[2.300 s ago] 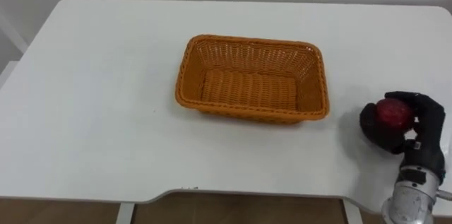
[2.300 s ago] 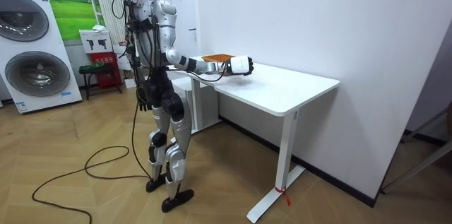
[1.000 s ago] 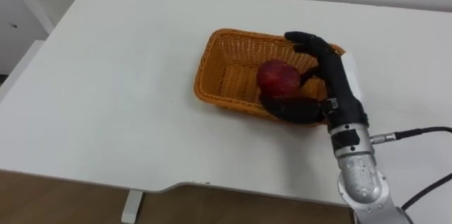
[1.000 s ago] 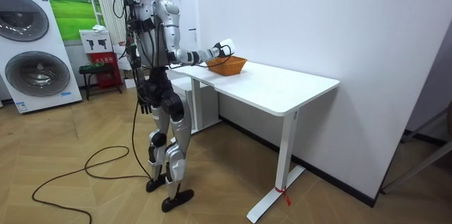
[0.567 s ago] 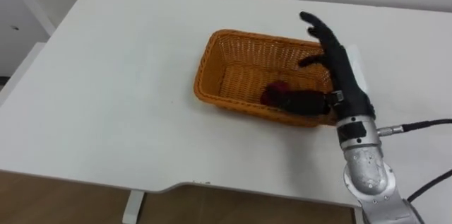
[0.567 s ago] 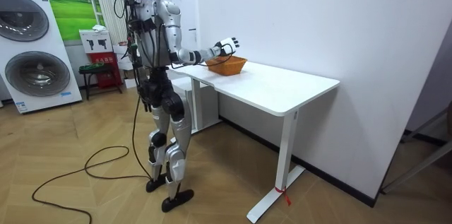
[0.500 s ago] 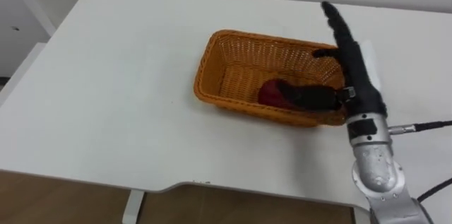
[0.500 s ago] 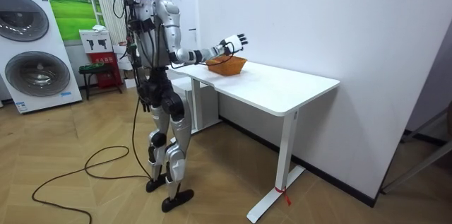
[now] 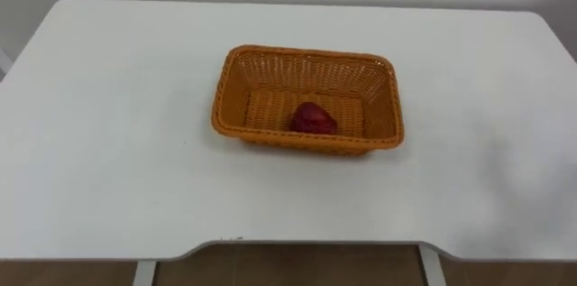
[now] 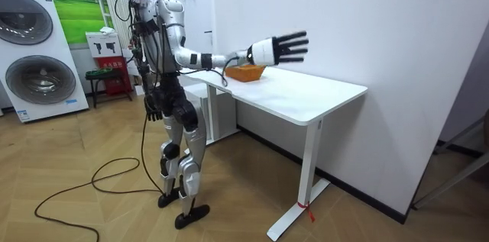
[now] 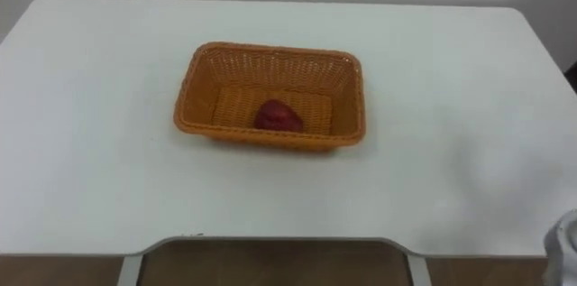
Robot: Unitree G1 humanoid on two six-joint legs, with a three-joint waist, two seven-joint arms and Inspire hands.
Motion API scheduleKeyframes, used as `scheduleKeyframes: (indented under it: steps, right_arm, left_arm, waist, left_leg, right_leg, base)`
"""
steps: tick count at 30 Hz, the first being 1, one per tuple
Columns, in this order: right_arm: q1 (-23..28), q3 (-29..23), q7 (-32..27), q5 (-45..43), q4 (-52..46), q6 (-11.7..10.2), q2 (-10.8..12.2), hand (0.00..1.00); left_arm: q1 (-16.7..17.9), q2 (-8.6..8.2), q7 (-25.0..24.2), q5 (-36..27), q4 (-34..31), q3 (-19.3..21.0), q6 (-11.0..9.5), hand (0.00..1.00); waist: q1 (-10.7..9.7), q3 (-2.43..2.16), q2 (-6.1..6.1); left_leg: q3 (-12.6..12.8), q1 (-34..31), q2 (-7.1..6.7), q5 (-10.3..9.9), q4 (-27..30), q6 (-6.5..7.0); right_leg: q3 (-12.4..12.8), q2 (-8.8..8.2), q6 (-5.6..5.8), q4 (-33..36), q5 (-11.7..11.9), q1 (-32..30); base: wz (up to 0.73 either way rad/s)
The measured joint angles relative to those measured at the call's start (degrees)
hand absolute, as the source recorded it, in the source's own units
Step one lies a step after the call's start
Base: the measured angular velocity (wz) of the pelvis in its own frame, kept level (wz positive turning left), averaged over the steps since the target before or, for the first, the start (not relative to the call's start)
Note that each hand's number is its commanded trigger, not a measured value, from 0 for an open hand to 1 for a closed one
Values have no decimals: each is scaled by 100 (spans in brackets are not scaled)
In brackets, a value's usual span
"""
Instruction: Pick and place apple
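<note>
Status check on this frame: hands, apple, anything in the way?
Right hand open, out over the table, empty. Left hand down at the side. Apple lies in the basket. Nothing in the way.

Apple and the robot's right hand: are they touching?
Apart. The left eye view shows the apple lying in the basket untouched; the room view shows the right hand open in the air.

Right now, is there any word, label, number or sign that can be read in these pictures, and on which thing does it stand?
Basket, apple and table: no text on them.
White sign beside the washing machine, in the room view: it bears dark marks, perhaps print, too small to read.
No other text is legible.
</note>
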Motion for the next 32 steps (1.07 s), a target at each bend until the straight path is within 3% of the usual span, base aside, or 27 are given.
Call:
scheduleKeyframes:
  steps: [2,7,9,13,18,22,25,27,32]
  right_arm:
    - [9,-253,-251,533,511,-7,-12,0]
    - [4,-882,-522,1698,1809,7,-56,0]
    - [12,-1008,-491,2295,2695,50,-114,0]
    - [46,-981,-130,2456,4025,259,-108,0]
    - [202,-320,767,2472,5406,696,195,0]
    - [359,322,1464,2292,5794,953,382,0]
    - [346,694,2103,1665,6112,1102,555,0]
    - [364,1047,2494,1422,6341,1275,568,0]
    - [372,1563,2999,888,6397,1453,572,0]
  left_arm:
    - [-2,13,1,1,-20,122,1,0]
    - [142,12,53,8,-227,263,78,0]
    - [163,5,61,7,-297,413,126,0]
    - [130,-21,43,127,-377,582,244,0]
    - [114,-55,-27,177,-451,510,385,0]
    - [57,-103,-124,178,-459,506,487,0]
    - [-29,-152,-146,238,-347,505,547,0]
    - [-89,-182,-161,225,-248,389,641,0]
    - [-121,-215,-189,235,-197,279,842,0]
  waist:
    - [-133,2,-6]
    - [-254,-47,63]
    - [-285,-48,66]
    - [-244,-48,96]
    - [-180,-39,110]
    - [-82,-16,127]
    - [14,-7,129]
    - [91,21,157]
    - [189,21,197]
  left_leg:
    - [-34,-35,-9,1,15,1]
    - [-25,-41,-12,1,56,2]
    - [-24,-49,-8,1,74,2]
    - [4,-17,-8,1,53,2]
    - [5,4,-5,0,51,2]
    - [-5,-6,-5,-1,63,4]
    - [-15,23,-6,-1,57,4]
    - [-29,122,-9,-7,41,9]
    - [-29,190,-9,-18,3,9]
  right_leg:
    - [-39,-9,0,-3,0,2]
    - [-3,-2,4,-10,-6,-2]
    - [15,2,0,-12,-9,5]
    - [79,9,1,0,-13,14]
    - [92,6,1,10,-13,20]
    - [97,-1,3,-1,-14,21]
    - [106,2,5,-9,-15,42]
    - [100,-3,13,-25,-21,100]
    - [110,2,15,-79,-27,148]
  base:
    - [5]
    - [1]
    - [0]
    - [-4]
    - [0]
    - [1]
    - [0]
    - [0]
    - [0]
